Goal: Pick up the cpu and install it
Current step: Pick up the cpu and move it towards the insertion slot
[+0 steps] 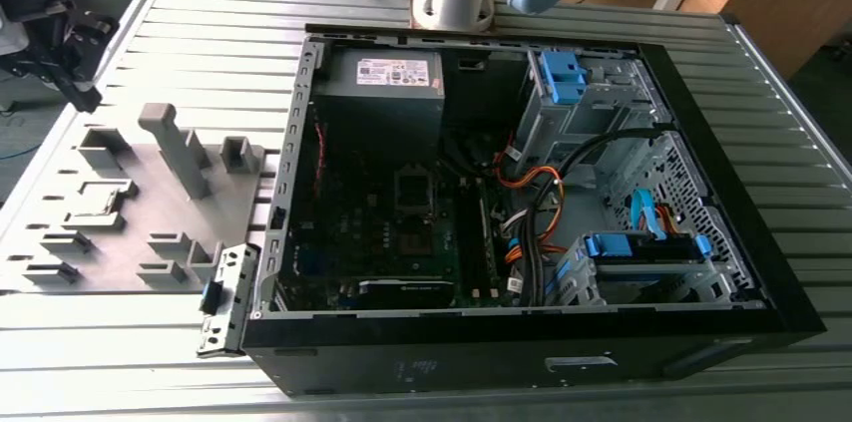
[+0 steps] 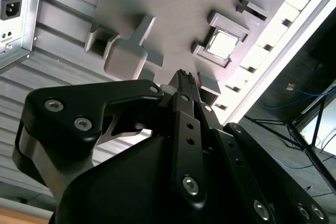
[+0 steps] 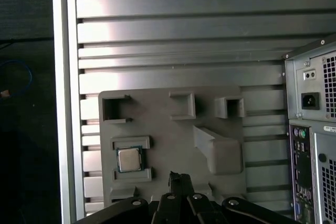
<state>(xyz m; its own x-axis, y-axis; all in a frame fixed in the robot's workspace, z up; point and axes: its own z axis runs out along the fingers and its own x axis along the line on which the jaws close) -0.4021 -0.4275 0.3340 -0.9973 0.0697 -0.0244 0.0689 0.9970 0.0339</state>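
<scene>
The small, flat, square chip with a silvery metal top, the cpu (image 3: 129,159), is seen lying in its slot on the grey plastic tray (image 3: 157,114), untouched. The black gripper (image 3: 180,177) is seen closed, with nothing in it. It is placed near the cpu but off to one side, not over it.

We are looking at the cpu (image 3: 129,159), a small flat square with a silvery-grey metal top and a thin dark edge. It is lying flat, top up, sitting between two brackets of the grey holder plate (image 3: 157,124). It is resting near the fingers (image 3: 178,182), off to one side of their tips and apart from them.
</scene>
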